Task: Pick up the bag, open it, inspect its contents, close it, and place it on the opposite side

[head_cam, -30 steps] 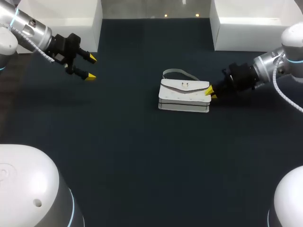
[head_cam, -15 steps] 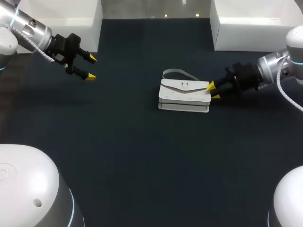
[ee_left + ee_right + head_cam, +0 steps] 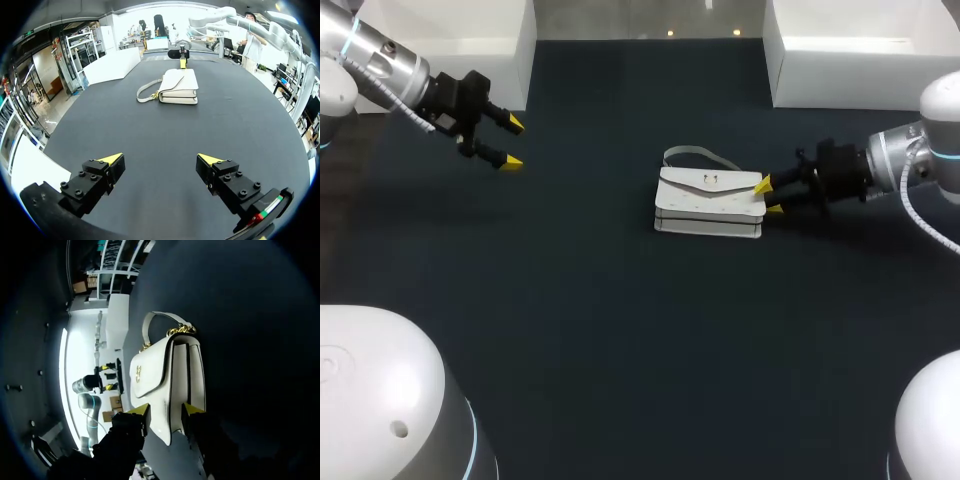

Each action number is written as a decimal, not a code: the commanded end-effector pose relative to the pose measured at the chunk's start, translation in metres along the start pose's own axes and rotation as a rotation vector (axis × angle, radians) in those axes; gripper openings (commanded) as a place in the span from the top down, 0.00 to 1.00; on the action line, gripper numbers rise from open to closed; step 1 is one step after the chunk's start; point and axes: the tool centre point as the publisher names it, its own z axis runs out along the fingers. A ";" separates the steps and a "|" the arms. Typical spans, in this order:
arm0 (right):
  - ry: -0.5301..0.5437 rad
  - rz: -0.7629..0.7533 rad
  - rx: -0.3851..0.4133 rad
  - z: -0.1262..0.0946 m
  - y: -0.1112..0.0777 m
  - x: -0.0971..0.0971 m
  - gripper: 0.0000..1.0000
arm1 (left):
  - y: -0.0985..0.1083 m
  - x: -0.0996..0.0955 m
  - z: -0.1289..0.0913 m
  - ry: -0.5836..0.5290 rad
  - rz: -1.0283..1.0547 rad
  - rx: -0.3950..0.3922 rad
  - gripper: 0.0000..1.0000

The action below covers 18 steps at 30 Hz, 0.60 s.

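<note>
Head view. The bag (image 3: 709, 202), white with a flap front, lies flat near the middle of the dark table (image 3: 620, 330). Its handle (image 3: 695, 154) lies on the table at the bag's far side. The right gripper (image 3: 769, 197) is at the bag's right end, its fingers apart, one yellow tip at the far corner of that end and one at the near corner. The left gripper (image 3: 512, 142) hangs well apart from the bag, off to the bag's left and farther back, fingers spread with nothing between them.

Left wrist view. The bag lies well ahead of the open fingers, with bare table between. The handle trails from the bag's end on the side of one fingertip. The right gripper shows just beyond the bag.

Right wrist view. The bag's end sits between the two yellow tips and runs away from them, flap side toward one finger. A gold clasp (image 3: 137, 371) marks the flap, and gold links join the handle at the bag's far end. Whether either tip actually presses on the bag cannot be confirmed here; the fingers appear only to flank it.
</note>
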 end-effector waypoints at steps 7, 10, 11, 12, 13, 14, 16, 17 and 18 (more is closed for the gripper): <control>0.019 0.008 -0.026 0.002 0.000 -0.003 0.75 | 0.001 0.000 0.001 -0.001 0.001 0.004 0.00; 0.023 0.009 -0.022 0.004 0.000 -0.002 0.75 | 0.001 0.000 0.001 -0.001 0.001 0.004 0.00; 0.024 0.008 -0.022 0.004 0.000 -0.002 0.75 | 0.001 0.000 0.001 -0.001 0.001 0.004 0.00; 0.024 0.008 -0.022 0.005 0.000 -0.002 0.75 | 0.001 0.000 0.001 -0.001 0.001 0.004 0.00; 0.025 0.008 -0.023 0.005 0.000 -0.001 0.75 | 0.001 0.000 0.001 -0.001 0.001 0.004 0.00; 0.025 0.008 -0.023 0.005 0.000 -0.001 0.76 | 0.001 0.000 0.001 -0.001 0.001 0.004 0.00; 0.027 0.009 -0.025 0.005 0.001 -0.001 0.82 | 0.001 0.000 0.001 -0.001 0.001 0.004 0.00; 0.030 0.009 -0.025 0.005 0.001 -0.001 0.89 | 0.001 0.000 0.001 -0.001 0.001 0.004 0.00; 0.030 0.009 -0.026 0.006 0.001 0.000 1.00 | 0.001 0.000 0.001 -0.001 0.001 0.004 0.00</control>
